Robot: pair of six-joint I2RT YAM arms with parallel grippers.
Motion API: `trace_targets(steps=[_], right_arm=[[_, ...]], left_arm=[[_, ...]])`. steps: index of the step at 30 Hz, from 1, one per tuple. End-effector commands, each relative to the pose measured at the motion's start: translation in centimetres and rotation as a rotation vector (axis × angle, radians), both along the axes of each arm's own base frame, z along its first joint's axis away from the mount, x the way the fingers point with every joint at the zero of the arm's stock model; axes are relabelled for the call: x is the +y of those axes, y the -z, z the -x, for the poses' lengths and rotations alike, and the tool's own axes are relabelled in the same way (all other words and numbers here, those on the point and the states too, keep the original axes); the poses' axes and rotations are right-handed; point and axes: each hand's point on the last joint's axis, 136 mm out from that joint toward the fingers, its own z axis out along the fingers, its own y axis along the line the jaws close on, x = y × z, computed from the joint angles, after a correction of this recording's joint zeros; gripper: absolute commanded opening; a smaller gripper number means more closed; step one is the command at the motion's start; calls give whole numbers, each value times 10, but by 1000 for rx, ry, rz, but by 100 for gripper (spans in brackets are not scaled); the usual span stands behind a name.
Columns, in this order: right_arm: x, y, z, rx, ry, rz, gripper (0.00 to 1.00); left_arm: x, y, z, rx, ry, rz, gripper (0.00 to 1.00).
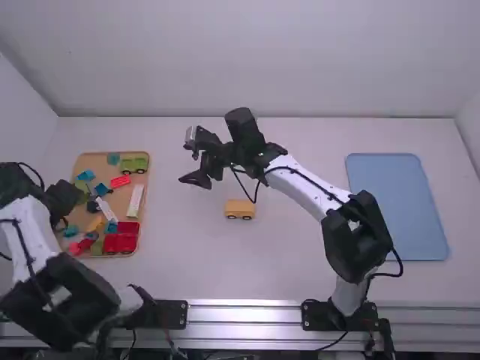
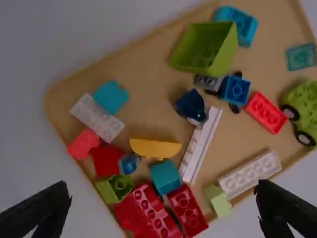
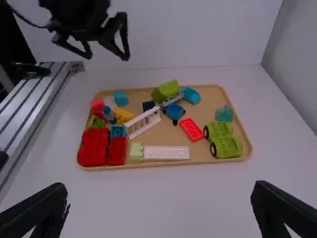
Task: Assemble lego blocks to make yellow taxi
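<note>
Our yellow car base [image 1: 240, 209] sits upright on its wheels on the counter [image 1: 225, 262], well apart from the tray [image 1: 141, 191]. And here are our left fingers [image 2: 44, 208], spread wide and empty above the blocks! We'd call this the picking step, with the curved yellow block [image 2: 155, 148] a likely target. It's crowded down there: a blue piece [image 2: 129, 163] and a teal block [image 2: 166, 177] lie just beside it. So we want to line up with its narrow width, drop straight down and close gently, nudging no neighbours. Our right fingers [image 3: 44, 210], parted and empty too, could steady the base later while we square up the studs and press evenly. Tilt it, and it may seat crooked!
</note>
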Motion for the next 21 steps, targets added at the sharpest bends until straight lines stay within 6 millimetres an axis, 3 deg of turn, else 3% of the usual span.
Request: trace_targets(steps=[1, 7, 12, 15, 17, 20, 21], right_arm=[[2, -11, -2, -31, -8, -18, 99], [0, -12, -5, -34, -2, -20, 99], [-3, -11, -9, -34, 7, -20, 99], [-7, -12, -14, -36, 19, -21, 99], [-7, -13, -15, -41, 21, -24, 99], [-10, -16, -21, -55, 33, -37, 99], [-10, -17, -22, -57, 36, -38, 99]], left_arm=[[5, 10, -9, 61, 78, 49, 99], [10, 48, -14, 206, 226, 159, 96], [16, 79, -15, 268, 369, 163, 99], [24, 87, -15, 289, 424, 131, 99], [23, 88, -25, 254, 565, 97, 99], [-2, 85, -39, 164, 913, 91, 99], [-3, 85, -38, 164, 945, 89, 99]])
